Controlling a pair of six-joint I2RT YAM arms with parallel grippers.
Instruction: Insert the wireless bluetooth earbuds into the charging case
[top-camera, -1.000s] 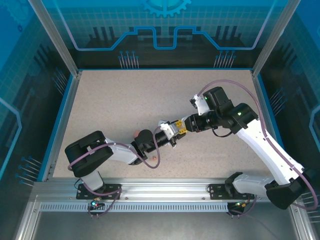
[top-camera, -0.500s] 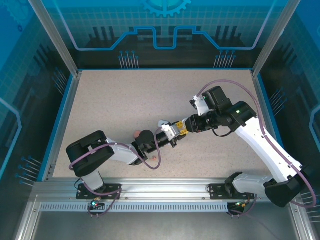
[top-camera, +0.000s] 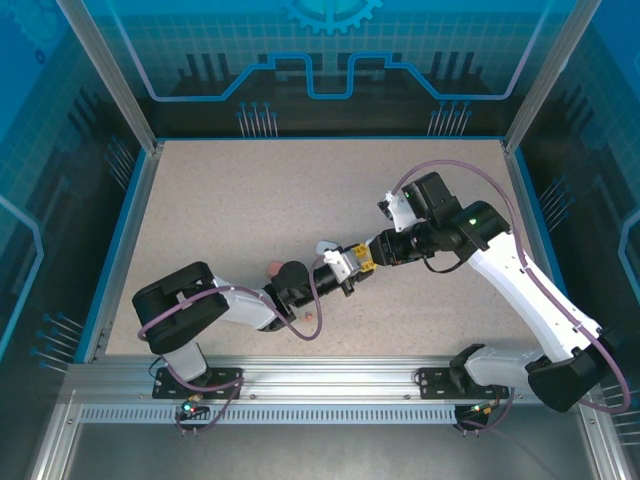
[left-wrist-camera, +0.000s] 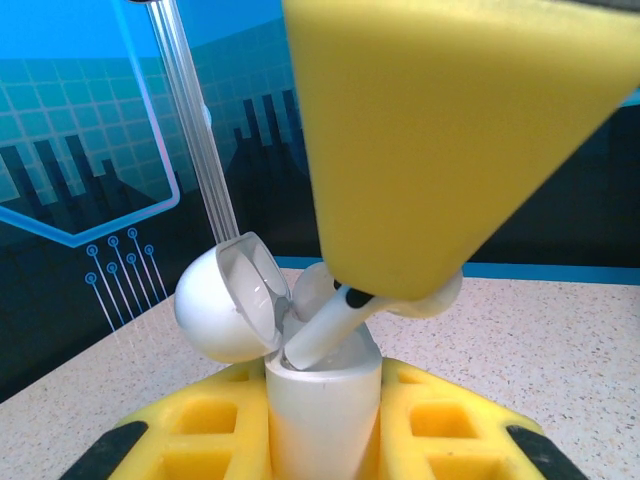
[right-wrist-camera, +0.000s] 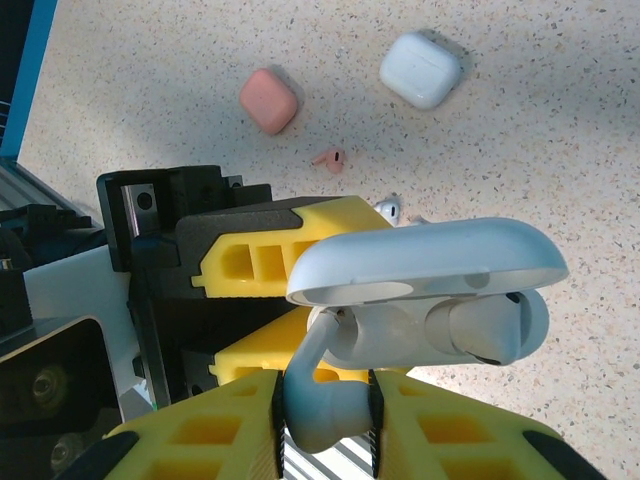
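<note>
Your two arms meet over the middle of the worktop (right-wrist-camera: 560, 120), tool to tool. Your left tool (left-wrist-camera: 325, 445) is pressed together on the white charging case (right-wrist-camera: 430, 262), gripping its body between the yellow pads while the lid (left-wrist-camera: 225, 305) hangs flipped open to one side. Your right tool (right-wrist-camera: 325, 435) is pinching a white earbud (left-wrist-camera: 322, 337) between its own yellow fingers, and that earbud sits slanted right at the mouth of the case, its lower end touching the opening, not seated. Another white rounded shape lies inside the case beside it; you cannot tell from here what it is.

Down on the worktop, well below the held case in your right wrist view, a pink case (right-wrist-camera: 270, 100) and a second white case (right-wrist-camera: 420, 68) lie closed and apart from each other. A pinkish-red earbud (right-wrist-camera: 330, 158) rests loose near the pink case, and one more white earbud (right-wrist-camera: 390, 208) peeks out just past the left tool's yellow finger (right-wrist-camera: 260, 262)
</note>
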